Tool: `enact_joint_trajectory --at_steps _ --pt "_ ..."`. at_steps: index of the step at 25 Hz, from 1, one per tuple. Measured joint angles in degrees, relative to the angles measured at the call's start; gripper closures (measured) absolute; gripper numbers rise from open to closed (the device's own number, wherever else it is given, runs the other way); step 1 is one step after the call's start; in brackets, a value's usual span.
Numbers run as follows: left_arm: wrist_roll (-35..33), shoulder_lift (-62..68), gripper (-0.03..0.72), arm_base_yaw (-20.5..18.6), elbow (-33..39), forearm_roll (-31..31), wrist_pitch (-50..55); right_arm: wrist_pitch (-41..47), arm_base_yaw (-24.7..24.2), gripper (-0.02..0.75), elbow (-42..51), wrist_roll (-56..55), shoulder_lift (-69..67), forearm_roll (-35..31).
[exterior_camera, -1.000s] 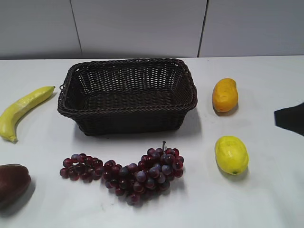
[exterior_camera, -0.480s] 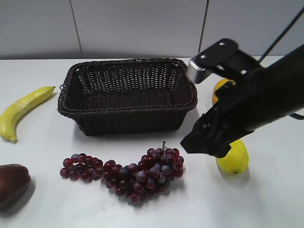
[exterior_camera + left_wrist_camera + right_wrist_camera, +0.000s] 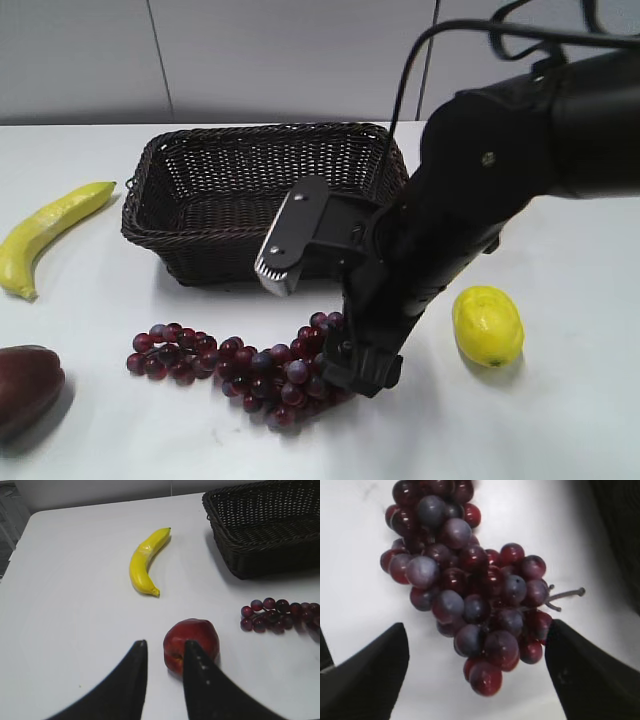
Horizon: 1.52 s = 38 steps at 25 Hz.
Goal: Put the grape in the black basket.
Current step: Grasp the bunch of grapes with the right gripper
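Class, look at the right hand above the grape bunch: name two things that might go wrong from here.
The right hand is open, straddling only the stem end of the grape; the long tail may dangle and snag the black basket rim. Closing on loose round berries, the fingers may slip off.

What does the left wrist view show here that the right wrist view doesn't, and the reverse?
Only the left wrist view shows the banana, the dark red fruit, the basket corner and the left gripper, open over the table. Only the right wrist view shows the grape's thick end with its stem, framed by the open right gripper. Both show the grape and white table; the left sees just the bunch's thin tail.
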<state>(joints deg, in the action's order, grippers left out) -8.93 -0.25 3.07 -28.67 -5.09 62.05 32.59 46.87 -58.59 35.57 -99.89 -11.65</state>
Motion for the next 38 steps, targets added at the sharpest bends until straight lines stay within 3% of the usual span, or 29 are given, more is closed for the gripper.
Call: enact_joint_trajectory --at_steps 11,14,17,27,38 --pt "0.0 0.0 0.456 0.0 0.0 0.0 0.0 -6.49 2.42 0.113 -1.53 0.39 -10.12 5.08" --pt "0.0 0.0 0.456 0.0 0.0 0.0 0.0 -7.42 2.42 0.192 -1.72 0.45 -10.58 5.32" --pt "0.0 0.0 0.456 0.0 0.0 0.0 0.0 -7.85 2.42 0.326 -1.72 0.45 -10.89 5.32" --pt "0.0 0.0 0.455 0.0 0.0 0.0 0.0 -3.54 2.42 0.337 -1.9 0.45 -8.89 5.37" --pt "0.0 0.0 0.453 0.0 0.0 0.0 0.0 4.74 2.42 0.386 -8.93 -0.79 10.35 0.63"
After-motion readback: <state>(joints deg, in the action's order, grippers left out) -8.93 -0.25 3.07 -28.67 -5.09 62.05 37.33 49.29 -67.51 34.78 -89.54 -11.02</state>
